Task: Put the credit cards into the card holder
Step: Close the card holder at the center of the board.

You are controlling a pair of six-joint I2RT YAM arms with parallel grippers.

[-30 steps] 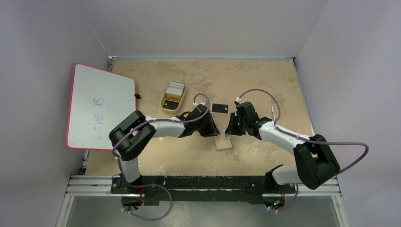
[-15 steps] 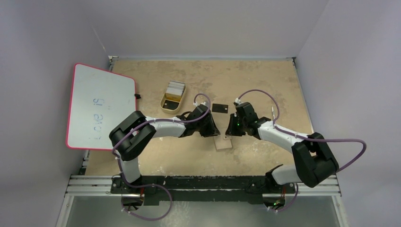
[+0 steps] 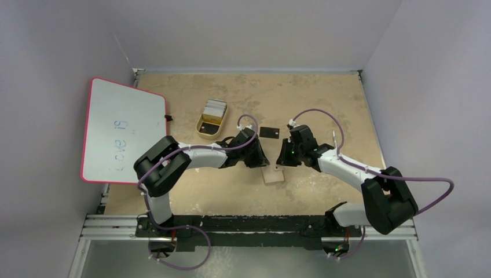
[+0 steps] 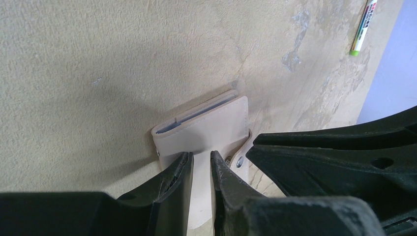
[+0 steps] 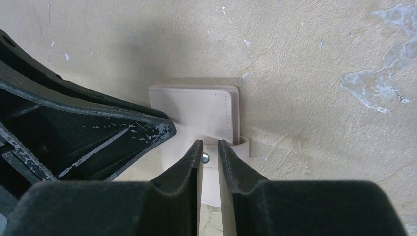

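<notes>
The tan card holder lies closed on the table between both grippers. In the left wrist view, the card holder shows blue-grey pockets at its edge. My left gripper is closed to a narrow gap on its beige cover. My right gripper is closed to a narrow gap on the snap strap, right beside the round snap button. A black card lies flat just beyond the grippers. Pale cards stand in a yellow tray.
The yellow tray sits at the back left of the grippers. A pink-framed whiteboard overhangs the table's left edge. A green-tipped marker lies near the right arm. Both wrists are close together over the card holder.
Both grippers stay at the card holder's far end. The right arm's elbow has shifted slightly to the right. The card holder has not moved.
</notes>
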